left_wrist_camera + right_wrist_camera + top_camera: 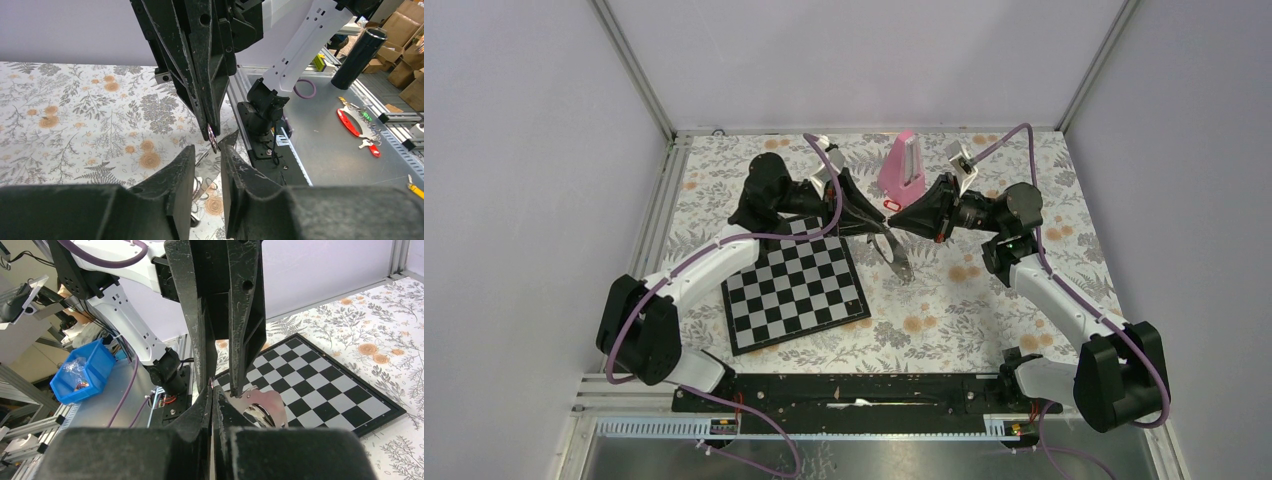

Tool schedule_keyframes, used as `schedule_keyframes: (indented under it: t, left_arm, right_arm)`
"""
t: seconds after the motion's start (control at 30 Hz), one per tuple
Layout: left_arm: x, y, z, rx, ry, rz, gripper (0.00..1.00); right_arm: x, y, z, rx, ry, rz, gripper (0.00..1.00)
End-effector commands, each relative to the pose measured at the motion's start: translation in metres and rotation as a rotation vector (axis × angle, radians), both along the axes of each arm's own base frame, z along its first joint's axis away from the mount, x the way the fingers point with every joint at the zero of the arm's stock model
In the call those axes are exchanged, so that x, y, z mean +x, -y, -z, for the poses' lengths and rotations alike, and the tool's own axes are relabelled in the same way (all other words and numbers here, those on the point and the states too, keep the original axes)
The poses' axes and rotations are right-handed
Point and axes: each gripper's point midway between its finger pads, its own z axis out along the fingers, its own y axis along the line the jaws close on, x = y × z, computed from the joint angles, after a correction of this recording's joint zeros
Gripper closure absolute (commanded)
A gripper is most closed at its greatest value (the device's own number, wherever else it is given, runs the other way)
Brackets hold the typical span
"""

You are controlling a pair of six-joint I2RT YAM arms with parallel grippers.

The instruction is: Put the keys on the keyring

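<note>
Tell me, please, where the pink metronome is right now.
In the top view, the pink metronome stands near the far edge of the table, about midway across, beyond and to the right of the chessboard.

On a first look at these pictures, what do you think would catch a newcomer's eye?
The left fingers and right fingers meet tip to tip above the table's middle. Behind them stands a pink metronome; a chessboard lies to the near left.
</note>
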Motion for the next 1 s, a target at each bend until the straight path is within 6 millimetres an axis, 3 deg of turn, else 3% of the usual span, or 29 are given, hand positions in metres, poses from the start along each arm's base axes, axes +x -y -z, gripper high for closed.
schedule_keyframes:
  t: [0.0,0.33,0.53,0.77,0.97]
  left_arm:
    - [0.004,0.006,-0.015,-0.026,0.053,-0.001,0.77]
    - [0.001,0.009,-0.012,-0.021,0.048,0.014,0.94]
    - [0.002,0.009,-0.012,-0.014,0.061,0.009,0.97]
    - [0.006,0.010,-0.011,0.001,0.064,-0.006,0.86]
    - [0.007,0.010,-0.009,0.006,0.062,-0.010,0.82]
  right_arm:
    - [0.002,0.000,-0.011,0.028,0.077,0.025,1.00]
    - [0.007,0.000,-0.002,0.005,0.072,0.046,1.00]
    - [0.010,0.001,0.006,-0.030,0.074,0.058,1.00]
    - [0.012,0.002,0.015,-0.069,0.083,0.066,1.00]
    - [0.012,0.002,0.017,-0.073,0.084,0.064,1.00]
